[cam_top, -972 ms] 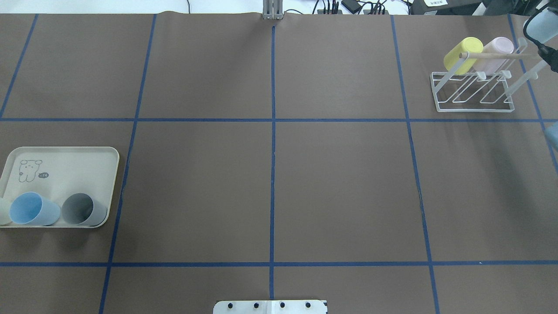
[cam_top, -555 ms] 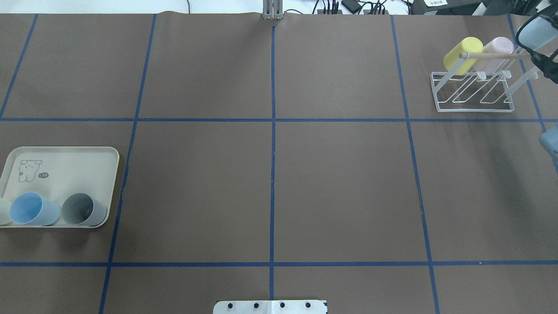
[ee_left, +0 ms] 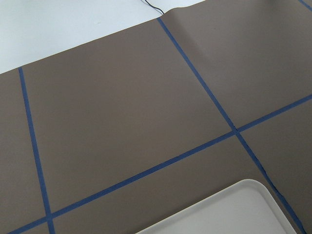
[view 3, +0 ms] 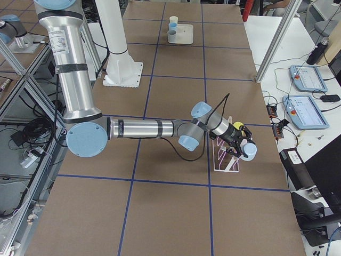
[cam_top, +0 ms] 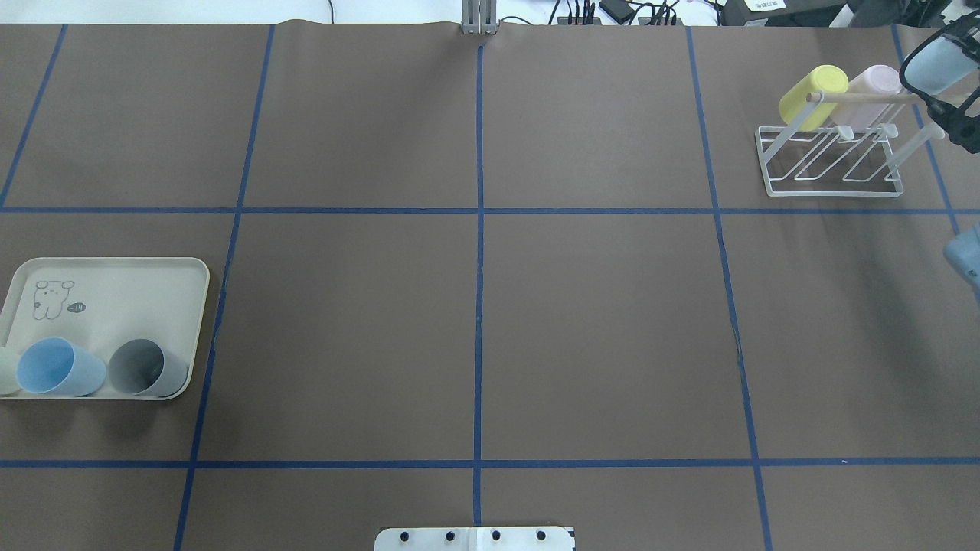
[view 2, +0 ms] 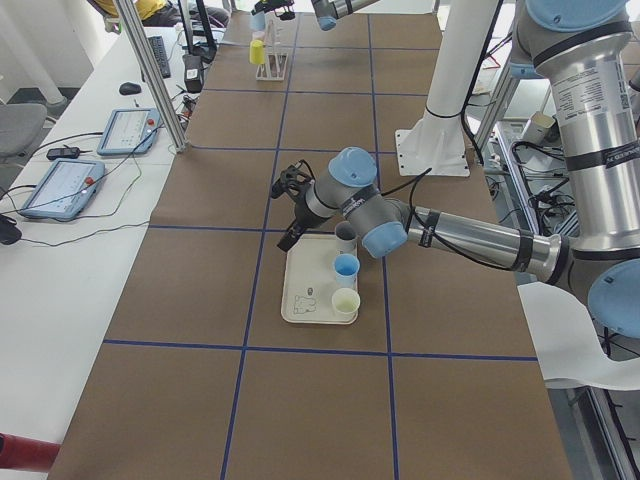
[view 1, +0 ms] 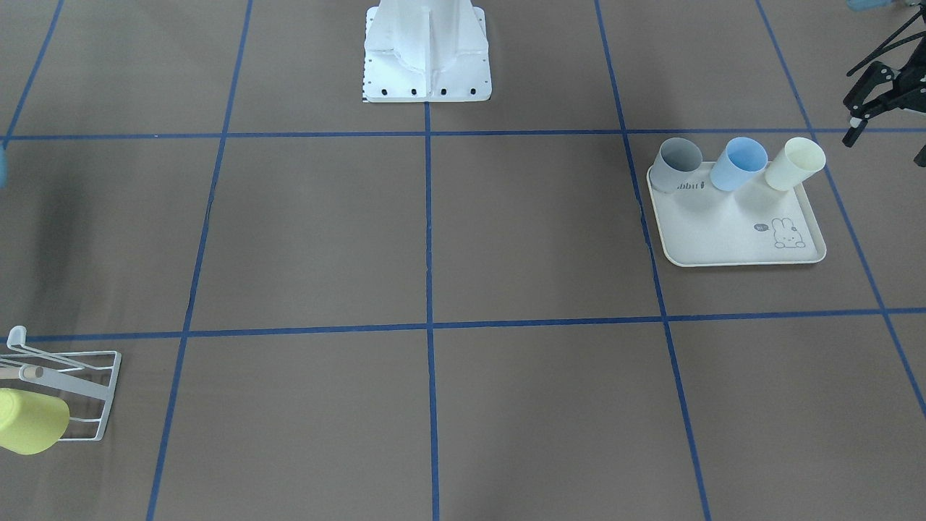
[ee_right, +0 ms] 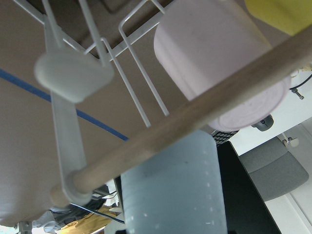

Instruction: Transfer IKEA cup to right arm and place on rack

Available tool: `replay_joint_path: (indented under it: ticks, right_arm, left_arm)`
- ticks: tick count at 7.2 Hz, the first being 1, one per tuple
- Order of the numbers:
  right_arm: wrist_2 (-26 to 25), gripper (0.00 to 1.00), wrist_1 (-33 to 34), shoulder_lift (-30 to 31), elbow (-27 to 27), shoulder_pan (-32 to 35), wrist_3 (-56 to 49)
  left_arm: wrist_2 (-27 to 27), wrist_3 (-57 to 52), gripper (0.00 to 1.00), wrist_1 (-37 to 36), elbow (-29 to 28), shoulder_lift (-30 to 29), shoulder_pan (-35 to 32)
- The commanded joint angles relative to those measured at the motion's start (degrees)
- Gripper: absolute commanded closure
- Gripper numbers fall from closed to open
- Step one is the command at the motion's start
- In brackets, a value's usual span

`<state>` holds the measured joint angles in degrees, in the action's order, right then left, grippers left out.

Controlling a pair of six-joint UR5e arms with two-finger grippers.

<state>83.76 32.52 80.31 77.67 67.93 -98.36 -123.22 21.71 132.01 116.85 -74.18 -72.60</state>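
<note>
The hand-over looked done: the right gripper pinched the light-blue cup at the far-right rack, just beside the pink cup, not yet seated on a prong. The left gripper hung spread and empty near the tray.

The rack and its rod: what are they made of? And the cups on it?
The rack looks like white-coated metal wire, possibly plastic: thin, glossy bars. Its rod seems bare wood, pale with grain. The yellow cup and pink cup look like matte plastic.
</note>
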Motion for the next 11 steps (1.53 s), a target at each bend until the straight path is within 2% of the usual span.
replay_joint_path:
  ticks: [1,3,4,5,8,11]
  right_arm:
    - [-1.15,1.0,0.0,-0.07,-0.15,-0.95,-0.08]
    - [-1.15,1.0,0.0,-0.07,-0.06,-1.04,-0.08]
    - [-1.23,0.84,0.0,-0.07,-0.06,-1.04,0.01]
    - [-1.67,0.58,0.0,-0.07,-0.06,-1.04,0.01]
    - [-2.11,0.33,0.0,-0.07,-0.15,-1.13,-0.25]
    - [-2.38,0.2,0.0,0.02,-0.15,-1.39,-0.25]
  left_arm:
    - [0.0,0.0,0.0,0.0,0.04,-0.09,0.0]
    - [0.0,0.0,0.0,0.0,0.04,-0.09,0.0]
    - [0.0,0.0,0.0,0.0,0.04,-0.09,0.0]
    - [0.0,0.0,0.0,0.0,0.13,-0.09,0.0]
    - [0.0,0.0,0.0,0.0,0.04,-0.09,0.0]
    - [0.0,0.0,0.0,0.0,0.04,-0.18,0.09]
